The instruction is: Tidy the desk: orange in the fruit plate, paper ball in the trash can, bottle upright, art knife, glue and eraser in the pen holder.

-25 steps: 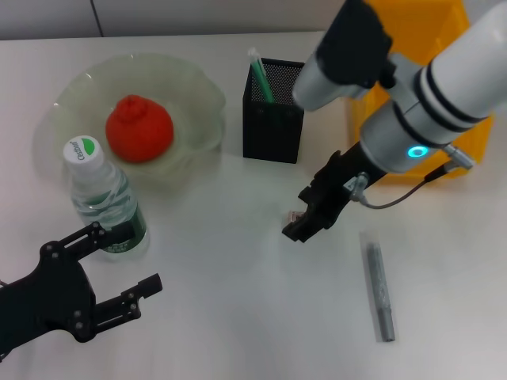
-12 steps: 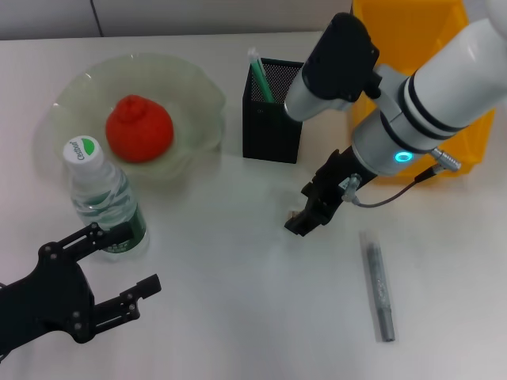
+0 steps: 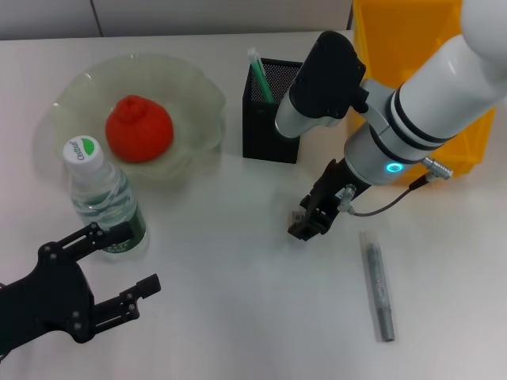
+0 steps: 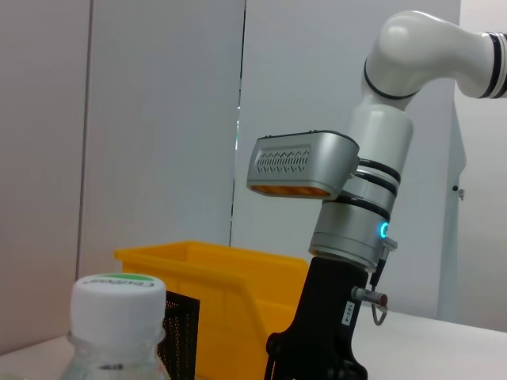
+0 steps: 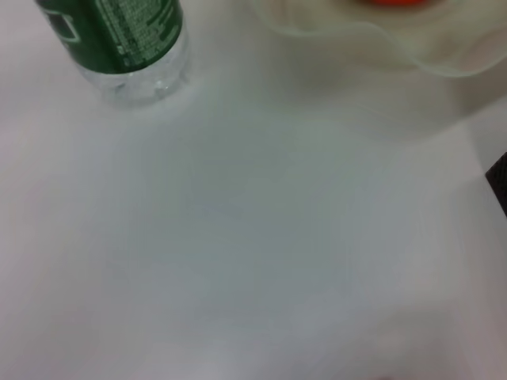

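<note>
While right gripper (image 3: pixel 305 221) closes around eraser (image 3: pixel 295 215), bottle (image 3: pixel 101 198) upright; left gripper (image 3: pixel 119 269) open.

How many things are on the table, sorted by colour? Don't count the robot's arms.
Red-orange: 1, the orange
Pale green: 1, the fruit plate
Clear with green label: 1, the bottle
Black: 1, the pen holder, with a green and white stick inside that I did not count
Yellow: 1, the trash can
Grey: 1, the long stick-shaped tool
White-grey: 1, the eraser
Total: 7
</note>
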`<state>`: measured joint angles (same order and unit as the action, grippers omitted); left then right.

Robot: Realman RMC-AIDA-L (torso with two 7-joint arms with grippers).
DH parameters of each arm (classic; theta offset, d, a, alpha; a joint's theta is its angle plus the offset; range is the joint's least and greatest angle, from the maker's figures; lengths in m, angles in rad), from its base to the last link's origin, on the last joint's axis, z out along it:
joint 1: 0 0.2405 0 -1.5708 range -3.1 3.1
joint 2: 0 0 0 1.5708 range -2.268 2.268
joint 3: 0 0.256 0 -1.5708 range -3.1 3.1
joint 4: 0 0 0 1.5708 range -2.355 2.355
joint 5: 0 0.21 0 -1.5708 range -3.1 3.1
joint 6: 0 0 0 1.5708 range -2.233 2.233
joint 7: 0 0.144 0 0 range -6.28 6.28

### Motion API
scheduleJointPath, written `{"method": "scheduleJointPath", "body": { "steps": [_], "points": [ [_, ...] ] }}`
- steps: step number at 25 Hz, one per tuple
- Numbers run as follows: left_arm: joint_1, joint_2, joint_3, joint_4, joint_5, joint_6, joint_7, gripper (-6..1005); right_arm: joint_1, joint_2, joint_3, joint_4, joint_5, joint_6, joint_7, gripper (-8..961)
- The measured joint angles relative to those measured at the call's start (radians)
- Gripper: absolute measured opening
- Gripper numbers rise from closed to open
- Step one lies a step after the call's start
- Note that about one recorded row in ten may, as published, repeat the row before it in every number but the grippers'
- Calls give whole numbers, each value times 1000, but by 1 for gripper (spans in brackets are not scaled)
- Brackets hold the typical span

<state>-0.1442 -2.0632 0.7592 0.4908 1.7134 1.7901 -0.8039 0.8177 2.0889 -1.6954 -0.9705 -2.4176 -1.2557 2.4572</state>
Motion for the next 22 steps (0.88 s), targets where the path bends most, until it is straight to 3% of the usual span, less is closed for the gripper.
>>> {"method": "scheduleJointPath", "body": {
  "steps": [5,11,15,17,18,22],
  "points": [
    [0,0,0,0,0,0,0,765,23,0,-4,42,0,18,0,427],
    [1,0,0,0,0,0,0,765,20,0,-2,22,0,19,0,256],
    [5,0,0,0,0,0,0,765,-17,-1,12,-69,6,10,10,255],
    [5,0,0,0,0,0,0,765,-66,-2,28,-185,7,1,22,254],
    [5,0,0,0,0,0,0,765,-116,-2,54,-304,8,-9,28,254],
    [-1,0,0,0,0,0,0,765,-158,-1,111,-419,9,-4,39,252]
  ]
}}
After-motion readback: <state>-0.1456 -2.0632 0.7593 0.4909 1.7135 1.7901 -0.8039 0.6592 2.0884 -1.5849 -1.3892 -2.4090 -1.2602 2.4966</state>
